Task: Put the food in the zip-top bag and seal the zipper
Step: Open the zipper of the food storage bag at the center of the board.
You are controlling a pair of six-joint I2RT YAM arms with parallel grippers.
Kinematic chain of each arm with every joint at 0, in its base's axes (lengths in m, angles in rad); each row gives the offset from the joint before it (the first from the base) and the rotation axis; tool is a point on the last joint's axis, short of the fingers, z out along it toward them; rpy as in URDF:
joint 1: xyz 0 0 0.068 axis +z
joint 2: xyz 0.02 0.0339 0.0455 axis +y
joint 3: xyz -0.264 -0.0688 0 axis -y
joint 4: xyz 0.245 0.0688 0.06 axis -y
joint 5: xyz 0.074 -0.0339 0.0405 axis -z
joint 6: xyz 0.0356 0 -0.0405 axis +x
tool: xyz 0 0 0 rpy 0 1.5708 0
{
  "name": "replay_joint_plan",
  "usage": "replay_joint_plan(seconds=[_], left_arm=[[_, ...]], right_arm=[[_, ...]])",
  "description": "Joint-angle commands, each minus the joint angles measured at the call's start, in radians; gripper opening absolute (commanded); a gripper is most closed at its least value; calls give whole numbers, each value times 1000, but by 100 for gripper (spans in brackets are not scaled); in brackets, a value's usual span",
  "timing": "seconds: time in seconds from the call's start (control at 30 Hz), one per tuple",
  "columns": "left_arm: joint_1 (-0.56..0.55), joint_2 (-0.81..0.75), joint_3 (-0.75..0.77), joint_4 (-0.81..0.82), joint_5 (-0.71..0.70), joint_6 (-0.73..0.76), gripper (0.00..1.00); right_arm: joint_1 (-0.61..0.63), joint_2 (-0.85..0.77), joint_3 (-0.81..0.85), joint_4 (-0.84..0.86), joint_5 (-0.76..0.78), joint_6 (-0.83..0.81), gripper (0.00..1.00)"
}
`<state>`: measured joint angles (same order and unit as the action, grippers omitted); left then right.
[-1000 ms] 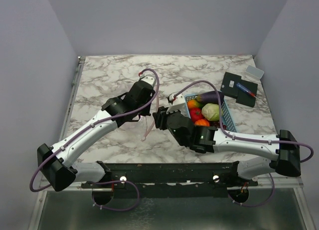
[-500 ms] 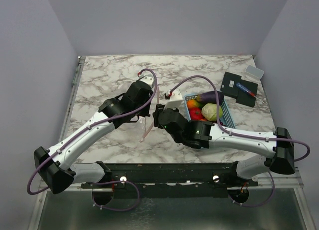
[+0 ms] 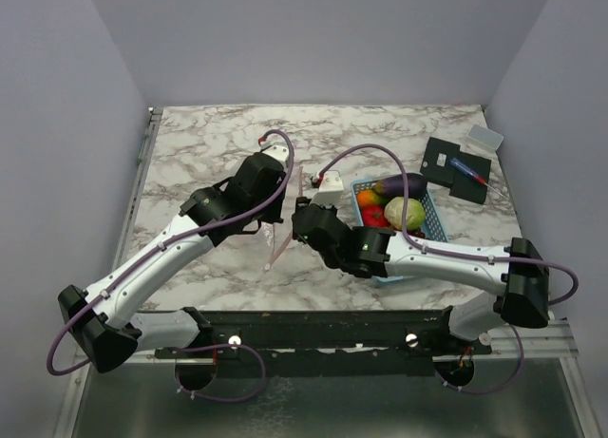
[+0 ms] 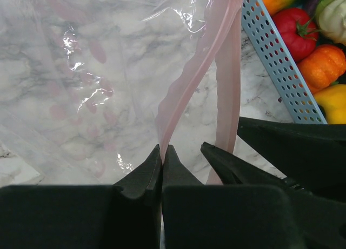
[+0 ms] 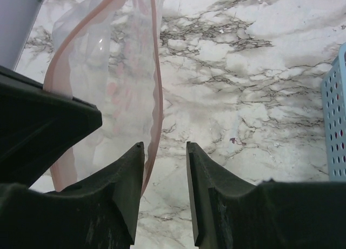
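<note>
Currently limp, slippery zip-top bag [image 4: 81,87] is pinched at zipper [image 4: 189,81] by left gripper [image 4: 162,157] — right gripper [image 5: 165,168] open; stiffer strip judged best hold.

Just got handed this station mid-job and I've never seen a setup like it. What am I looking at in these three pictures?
This is a robot with a left arm and a right arm bolted at the near edge of a marble table. The wide picture looks down from above and behind them; the other two come from a camera on each wrist. The left hand is shut on one pink zipper lip of the clear zip-top bag. The right hand is open, with the other lip running beside one finger, not pinched. The food, such as the tomato and pumpkin, sits in the blue basket; the bag looks empty.
</note>
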<state>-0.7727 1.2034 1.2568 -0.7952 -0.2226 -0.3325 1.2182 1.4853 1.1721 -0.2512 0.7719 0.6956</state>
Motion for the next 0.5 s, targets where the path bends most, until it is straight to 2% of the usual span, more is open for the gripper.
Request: replay_joint_plan(seconds=[0.0,0.23,0.3,0.37,0.4,0.47], left_arm=[[-3,-28,39,-25,37,-1,0],[-3,-33,41,-49,24,-3,0],[-3,-34,40,-54,15,-3,0],[-3,-32,38,-62,6,-1,0],[-2,-31,37,-64,5,-1,0],[-3,-35,35,-67,1,-4,0]], right_arm=[[-12,14,31,37,6,34,39],[-19,11,35,64,17,25,31],[-20,18,43,72,17,15,21],[-20,24,49,82,15,8,5],[-20,24,52,83,14,5,1],[-20,23,55,90,18,-3,0]])
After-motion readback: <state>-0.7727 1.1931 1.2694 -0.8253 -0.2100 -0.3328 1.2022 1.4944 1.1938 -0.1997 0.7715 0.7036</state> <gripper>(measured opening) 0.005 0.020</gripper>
